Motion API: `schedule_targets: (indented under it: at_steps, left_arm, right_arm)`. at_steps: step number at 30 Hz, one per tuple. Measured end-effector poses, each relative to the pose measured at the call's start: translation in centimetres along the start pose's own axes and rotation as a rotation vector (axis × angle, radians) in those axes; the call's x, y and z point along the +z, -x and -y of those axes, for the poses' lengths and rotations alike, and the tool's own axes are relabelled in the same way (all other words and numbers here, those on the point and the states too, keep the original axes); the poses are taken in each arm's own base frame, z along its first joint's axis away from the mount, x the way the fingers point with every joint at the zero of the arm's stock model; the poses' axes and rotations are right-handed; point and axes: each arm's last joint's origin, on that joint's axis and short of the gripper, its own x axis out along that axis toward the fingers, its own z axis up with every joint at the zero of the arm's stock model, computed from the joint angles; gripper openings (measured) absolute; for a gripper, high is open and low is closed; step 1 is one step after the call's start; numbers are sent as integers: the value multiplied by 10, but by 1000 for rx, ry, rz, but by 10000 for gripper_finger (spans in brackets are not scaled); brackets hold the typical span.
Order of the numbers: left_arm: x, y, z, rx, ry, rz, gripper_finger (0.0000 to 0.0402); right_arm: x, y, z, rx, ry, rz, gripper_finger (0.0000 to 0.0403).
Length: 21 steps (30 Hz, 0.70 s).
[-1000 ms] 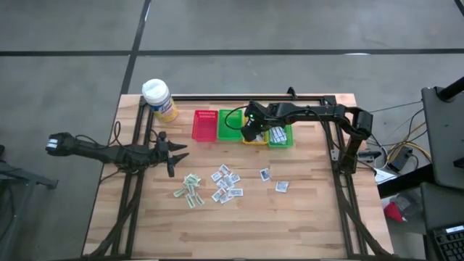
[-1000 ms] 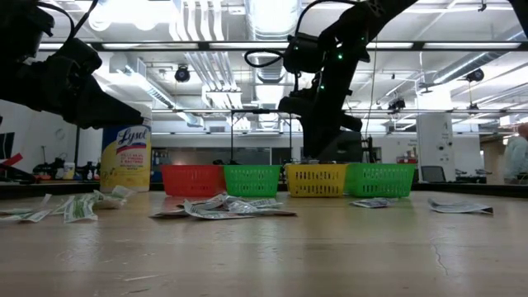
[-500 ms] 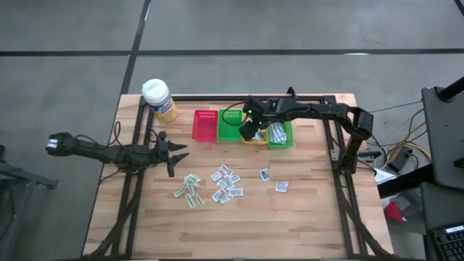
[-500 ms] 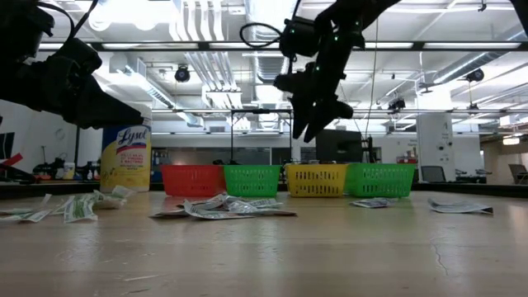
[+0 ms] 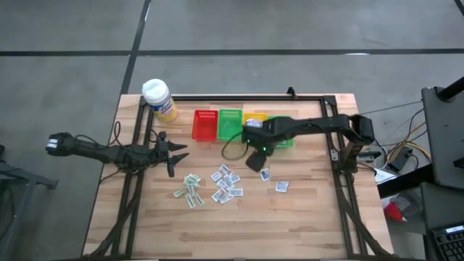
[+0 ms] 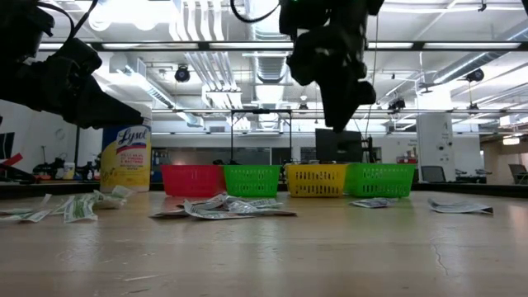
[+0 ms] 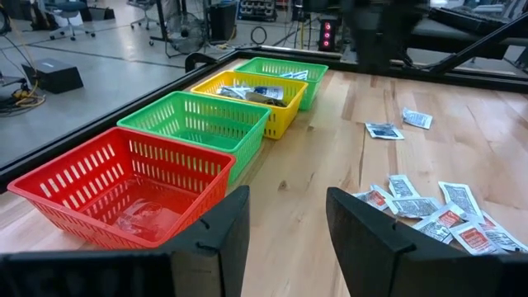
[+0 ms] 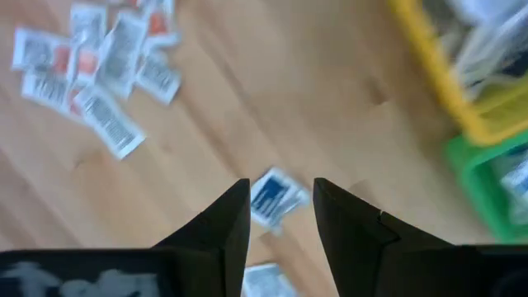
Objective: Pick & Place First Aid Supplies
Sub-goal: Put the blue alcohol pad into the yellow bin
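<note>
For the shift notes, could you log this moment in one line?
right gripper: open, empty, above blue-print packet | left gripper: open, waiting near red basket

Two dark jointed arms, black looping cable, matte black wedge-shaped jaws, green indicator light

Workshop hall around a wooden table (image 5: 312, 217)

Grey concrete floor (image 5: 290, 25) with dark seams fills the upper frame; low view shows ceiling ducts (image 6: 202, 62), bright strip lights (image 6: 268, 12), and distant benches.
</note>
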Motion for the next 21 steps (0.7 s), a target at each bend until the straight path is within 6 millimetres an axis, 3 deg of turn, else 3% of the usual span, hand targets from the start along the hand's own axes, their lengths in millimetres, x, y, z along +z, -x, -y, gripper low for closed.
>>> schedule_targets:
  at_steps: [8, 21]
  left_arm:
    - [0, 0, 0, 0, -1, 0, 158]
    - [0, 0, 0, 0, 1, 0, 158]
  right_arm:
    - [-18, -6, -26, 3, -41, -24, 128]
    - [-24, -31, -20, -89, -153, -86, 167]
